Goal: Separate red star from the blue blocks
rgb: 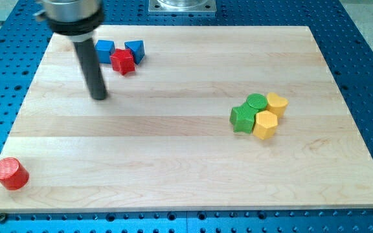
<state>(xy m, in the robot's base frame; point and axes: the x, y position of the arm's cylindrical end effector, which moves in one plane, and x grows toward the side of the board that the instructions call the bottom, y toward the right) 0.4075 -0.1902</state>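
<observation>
A pale wooden surface [193,175] with lengthwise grain fills most of the view, evenly lit with soft shadows. Around it lies a blue perforated base [368,58] dotted with regular holes. At the view's top, a grey metal plate [182,6] sits behind the board's far edge.

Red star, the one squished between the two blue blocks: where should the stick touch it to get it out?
No grabbing here, only pushing. The red star sits below and between the blue blocks. My tip is at its lower left. Probably best: reach its top edge through the gap between them and push toward the view's bottom.
</observation>
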